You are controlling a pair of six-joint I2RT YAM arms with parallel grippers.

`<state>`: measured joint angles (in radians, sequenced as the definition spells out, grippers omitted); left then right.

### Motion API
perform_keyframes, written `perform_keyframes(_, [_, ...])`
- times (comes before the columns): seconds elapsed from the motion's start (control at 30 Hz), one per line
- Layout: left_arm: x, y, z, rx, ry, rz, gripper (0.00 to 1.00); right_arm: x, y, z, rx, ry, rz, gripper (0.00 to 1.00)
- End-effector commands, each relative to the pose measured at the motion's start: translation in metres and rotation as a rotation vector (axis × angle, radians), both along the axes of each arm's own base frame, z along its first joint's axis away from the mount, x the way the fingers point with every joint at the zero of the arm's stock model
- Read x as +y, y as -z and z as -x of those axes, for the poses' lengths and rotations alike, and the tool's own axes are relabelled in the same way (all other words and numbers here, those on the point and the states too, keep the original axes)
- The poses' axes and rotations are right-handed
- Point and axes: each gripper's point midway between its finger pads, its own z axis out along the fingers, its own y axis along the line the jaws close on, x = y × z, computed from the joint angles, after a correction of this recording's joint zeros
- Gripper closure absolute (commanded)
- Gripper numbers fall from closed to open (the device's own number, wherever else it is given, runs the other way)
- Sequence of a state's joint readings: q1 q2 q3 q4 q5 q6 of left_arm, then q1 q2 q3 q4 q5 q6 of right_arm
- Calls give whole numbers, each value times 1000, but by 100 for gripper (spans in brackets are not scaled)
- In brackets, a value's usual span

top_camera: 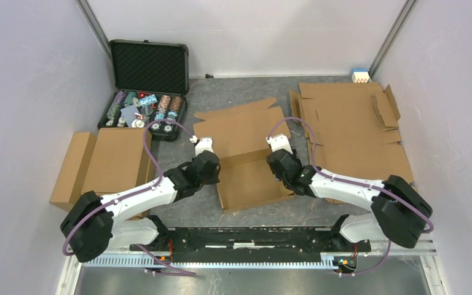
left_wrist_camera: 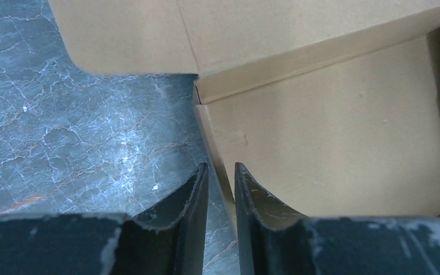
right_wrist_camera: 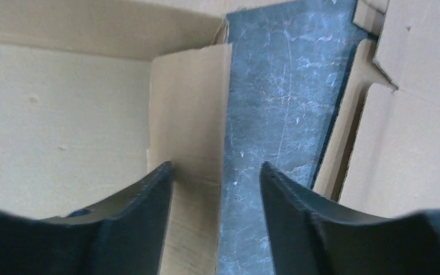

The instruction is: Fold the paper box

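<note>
Now: left tool (left_wrist_camera: 220, 167) slightly open, straddling paper box (top_camera: 252, 184) left wall; right tool (right_wrist_camera: 215, 165) spread apart, straddling right wall.

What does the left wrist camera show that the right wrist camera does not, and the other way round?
Only the left wrist view: the left gripper, its fingers slightly apart, either side of the left side wall of the paper box.
Only the right wrist view: the right gripper, open, with the box's right side wall between its fingers, and the flat cardboard sheets lying beside the box.
Both: the inner floor of the box and the grey marbled table.
</note>
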<state>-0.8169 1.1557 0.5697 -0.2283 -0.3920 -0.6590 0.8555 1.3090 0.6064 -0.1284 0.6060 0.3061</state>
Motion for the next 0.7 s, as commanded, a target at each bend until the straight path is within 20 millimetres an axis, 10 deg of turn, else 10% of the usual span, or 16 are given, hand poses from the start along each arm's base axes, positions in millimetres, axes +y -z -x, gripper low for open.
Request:
perform_keyframes(0.0, [5, -2, -7, -12, -37, -50, 70, -4, 5, 6, 98, -15, 98, 30])
perform_keyframes(0.4, [5, -5, -7, -39, -59, 1, 63, -13, 9, 35, 206, -84, 100, 14])
perform_keyframes(0.67, [9, 2, -8, -35, -70, -26, 63, -31, 20, 31, 187, -27, 196, 65])
